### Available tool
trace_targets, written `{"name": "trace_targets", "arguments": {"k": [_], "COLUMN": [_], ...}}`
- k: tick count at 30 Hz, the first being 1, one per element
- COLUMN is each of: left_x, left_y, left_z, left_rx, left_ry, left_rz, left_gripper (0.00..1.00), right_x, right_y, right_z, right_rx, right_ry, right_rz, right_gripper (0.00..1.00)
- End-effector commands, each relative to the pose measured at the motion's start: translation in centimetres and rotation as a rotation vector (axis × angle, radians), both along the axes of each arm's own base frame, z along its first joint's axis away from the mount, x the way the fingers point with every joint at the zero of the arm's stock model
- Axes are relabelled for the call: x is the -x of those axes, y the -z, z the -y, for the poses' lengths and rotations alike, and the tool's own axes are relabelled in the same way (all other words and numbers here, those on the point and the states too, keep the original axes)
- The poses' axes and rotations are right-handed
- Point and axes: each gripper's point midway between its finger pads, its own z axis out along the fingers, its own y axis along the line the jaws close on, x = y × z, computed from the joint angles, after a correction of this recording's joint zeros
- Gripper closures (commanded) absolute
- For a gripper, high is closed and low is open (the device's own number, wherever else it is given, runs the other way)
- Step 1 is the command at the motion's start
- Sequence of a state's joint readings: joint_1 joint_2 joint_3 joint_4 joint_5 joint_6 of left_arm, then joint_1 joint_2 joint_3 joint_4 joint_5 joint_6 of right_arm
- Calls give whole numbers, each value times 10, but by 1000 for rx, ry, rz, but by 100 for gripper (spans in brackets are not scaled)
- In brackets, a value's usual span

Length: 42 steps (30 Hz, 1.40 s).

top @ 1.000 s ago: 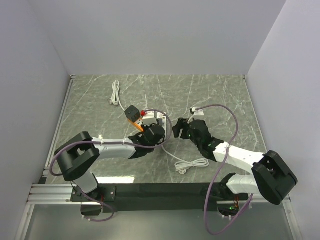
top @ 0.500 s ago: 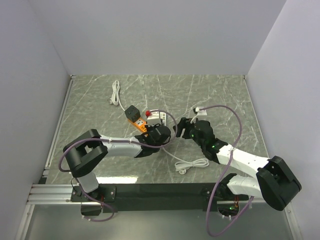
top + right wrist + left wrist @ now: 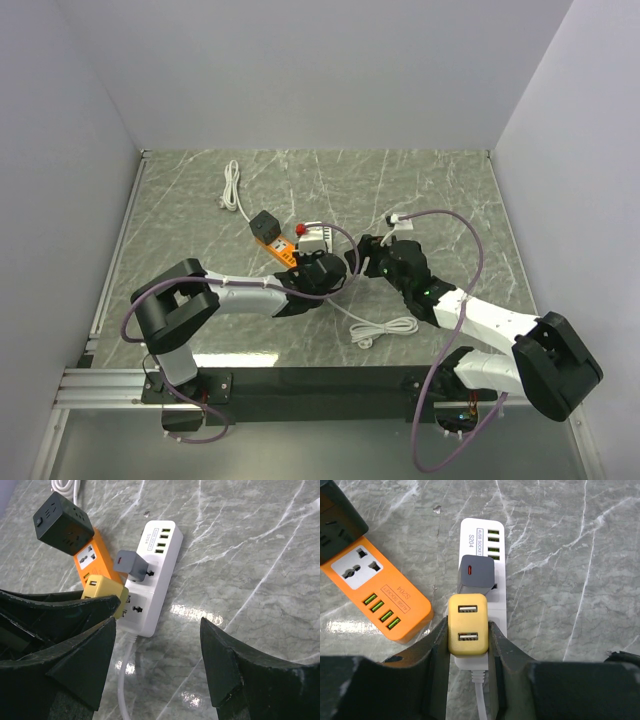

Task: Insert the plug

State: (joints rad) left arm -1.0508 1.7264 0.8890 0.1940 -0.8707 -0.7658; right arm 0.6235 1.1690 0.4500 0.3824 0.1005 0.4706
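Top external view: near the middle of the grey marbled tabletop (image 3: pixel 430 190) a white plastic power strip (image 3: pixel 313 236) is seen, with an orange plastic power strip (image 3: pixel 278 250) just beside it on the left. The left gripper (image 3: pixel 314 258) is set over the white strip's near end, and the right gripper (image 3: pixel 360 252) is held just to its right.

Left wrist view: a yellow cube-shaped USB plug (image 3: pixel 467 625) is pinched between the left jaws, directly over the strip's near socket. A grey square adapter (image 3: pixel 476 574) is already seated in the neighbouring socket.

Right wrist view: the right jaws are spread wide, with nothing between them. The plug is seen tilted at the socket, its underside not flush with the strip. Grasping and alignment are judged done. Pressing the plug fully home and releasing it are judged still outstanding.
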Motion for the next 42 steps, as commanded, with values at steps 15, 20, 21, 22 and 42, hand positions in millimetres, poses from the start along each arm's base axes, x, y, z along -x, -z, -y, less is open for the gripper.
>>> {"name": "trace_targets", "arguments": {"k": [15, 20, 21, 22, 42], "left_x": [8, 8, 8, 8, 16], "left_y": [14, 24, 26, 26, 66], "left_z": [12, 10, 12, 13, 19], "left_rx": [-126, -148, -144, -140, -152], "left_ry": [93, 74, 83, 85, 110], "left_rz": [9, -3, -7, -8, -84], "left_gripper": [100, 100, 100, 100, 100], "right_x": [-7, -7, -7, -7, -5], "right_y": [-3, -3, -3, -3, -2], "right_z": [-2, -3, -2, -3, 1], "right_rx": [1, -1, -1, -2, 9], "right_ry": [1, -5, -3, -5, 4], "right_rz": [24, 22, 22, 23, 21], "right_gripper": [26, 26, 26, 26, 26]}}
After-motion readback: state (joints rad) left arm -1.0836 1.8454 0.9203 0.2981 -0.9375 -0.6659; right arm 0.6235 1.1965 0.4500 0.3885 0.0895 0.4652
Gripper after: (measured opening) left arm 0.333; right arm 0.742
